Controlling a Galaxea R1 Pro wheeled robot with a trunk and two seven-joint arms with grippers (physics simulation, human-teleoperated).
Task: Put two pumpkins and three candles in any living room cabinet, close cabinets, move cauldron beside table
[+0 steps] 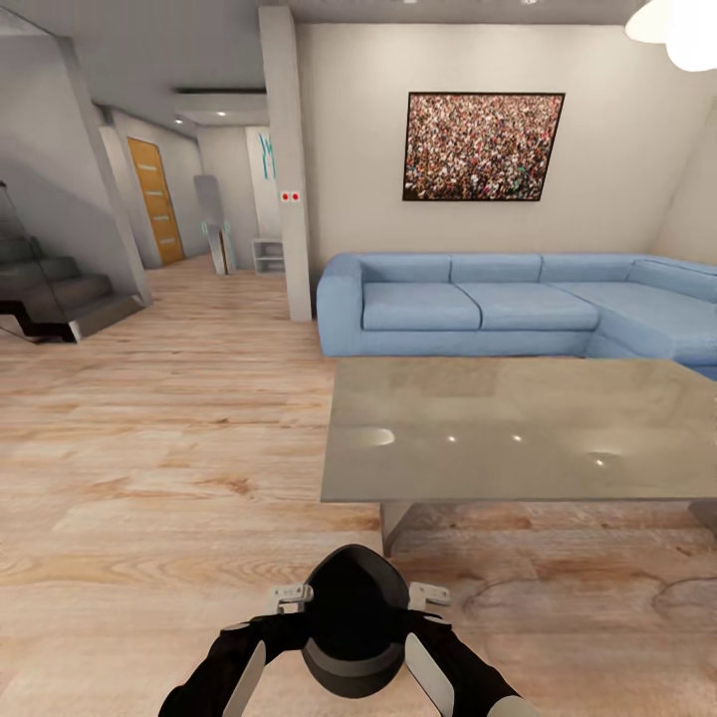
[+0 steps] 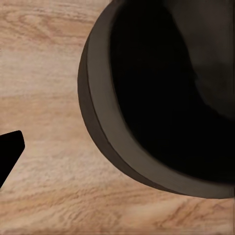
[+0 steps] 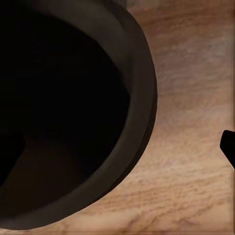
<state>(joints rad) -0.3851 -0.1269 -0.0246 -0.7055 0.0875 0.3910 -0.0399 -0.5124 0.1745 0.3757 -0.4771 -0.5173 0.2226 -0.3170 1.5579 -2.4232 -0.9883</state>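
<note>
The black cauldron (image 1: 357, 617) hangs tilted just in front of me, between both grippers and above the wood floor. My left gripper (image 1: 291, 597) and right gripper (image 1: 428, 596) each straddle its rim from opposite sides. In the left wrist view one dark fingertip (image 2: 11, 152) sits outside the cauldron's wall (image 2: 98, 127); the other finger is lost in the dark interior. The right wrist view shows the same, with a fingertip (image 3: 228, 147) outside the rim (image 3: 142, 98). The glossy grey table (image 1: 518, 428) stands just ahead and to the right, its near corner close to the cauldron. Pumpkins, candles and the cabinet are out of view.
A blue corner sofa (image 1: 478, 304) runs behind the table against the far wall. A white pillar (image 1: 284, 159) stands left of the sofa, with stairs (image 1: 50, 289) and a hallway door (image 1: 157, 199) further left. Open wood floor (image 1: 149, 448) stretches to the left.
</note>
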